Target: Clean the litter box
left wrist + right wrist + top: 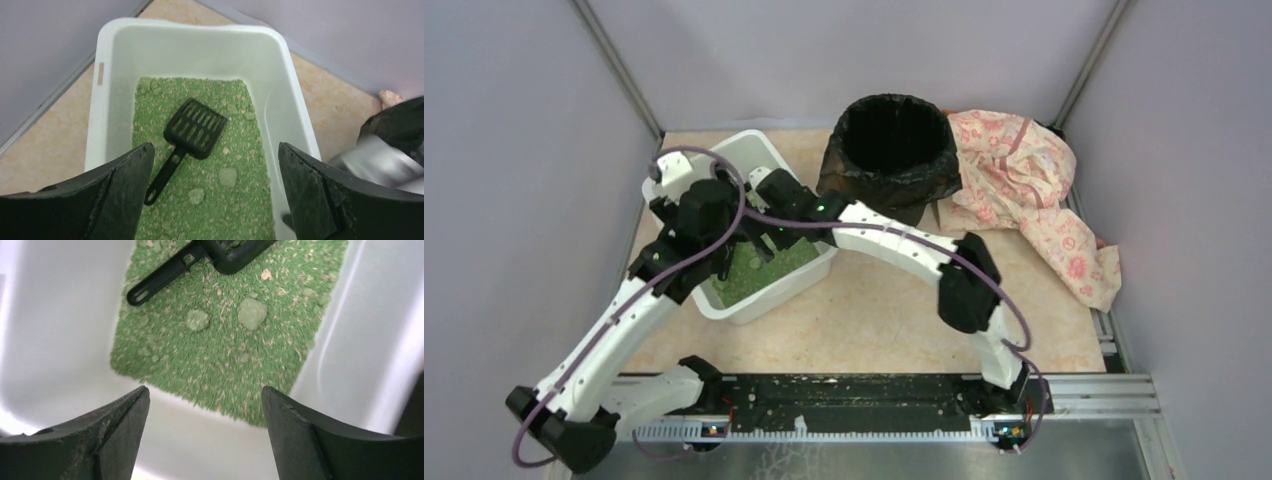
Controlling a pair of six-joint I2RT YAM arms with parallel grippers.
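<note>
The litter box [759, 150] is a white tub at the back left of the table, holding green litter. A black slotted scoop [192, 132] lies loose on the litter, its handle [160, 282] pointing toward the near end. Two pale clumps [228, 176] [251, 312] lie beside the handle. My left gripper [215, 147] is open and empty above the near half of the box [200, 30], the scoop between its fingers in view but below them. My right gripper [204, 388] is open and empty, low inside the box over its white near wall [60, 340]. Both wrists crowd over the box in the top view.
A round bin lined with a black bag [894, 140] stands just right of the box. A pink floral cloth [1024, 190] lies crumpled at the back right. Purple walls close in the table on three sides. A metal rail [874, 400] runs along the front.
</note>
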